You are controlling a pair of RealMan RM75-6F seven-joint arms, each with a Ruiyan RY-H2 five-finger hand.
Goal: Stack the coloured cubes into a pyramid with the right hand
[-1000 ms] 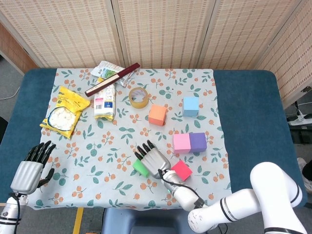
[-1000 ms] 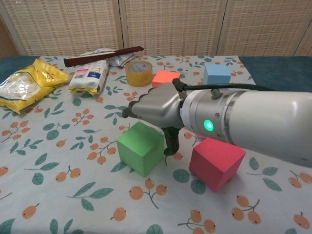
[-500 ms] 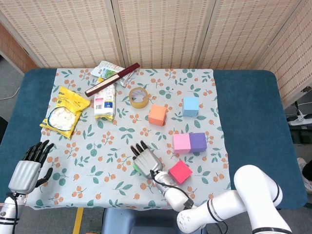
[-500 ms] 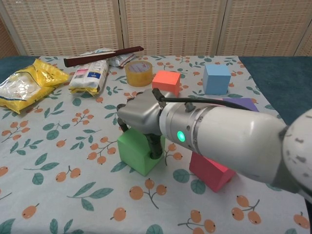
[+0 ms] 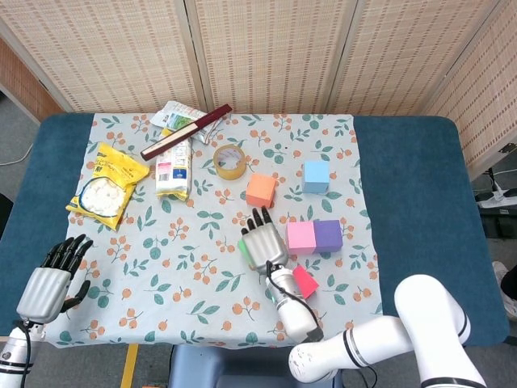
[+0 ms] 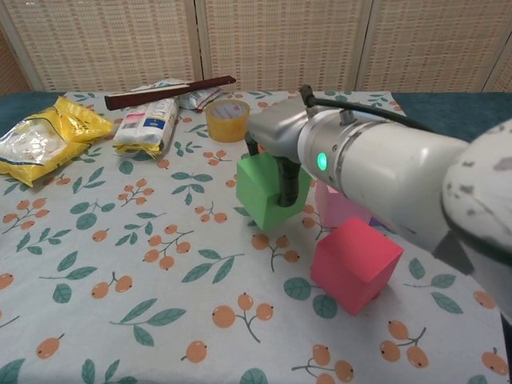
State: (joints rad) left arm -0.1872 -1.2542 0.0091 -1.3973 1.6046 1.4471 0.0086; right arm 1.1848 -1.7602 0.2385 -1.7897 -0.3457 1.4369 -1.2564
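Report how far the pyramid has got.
Done: only a pink cube and purple cube sit side by side as a possible base; nothing is stacked. In hand: the right hand grips the green cube, lifted beside the pink one. Left: placing green, then the red, orange and blue cubes, all loose.

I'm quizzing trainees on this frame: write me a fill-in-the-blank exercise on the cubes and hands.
1. The right hand holds the ____ cube.
2. The pink cube touches the ____ cube beside it.
3. The roll of tape lies beside the ____ cube.
4. The left hand holds ____.

Missing words: green; purple; orange; nothing
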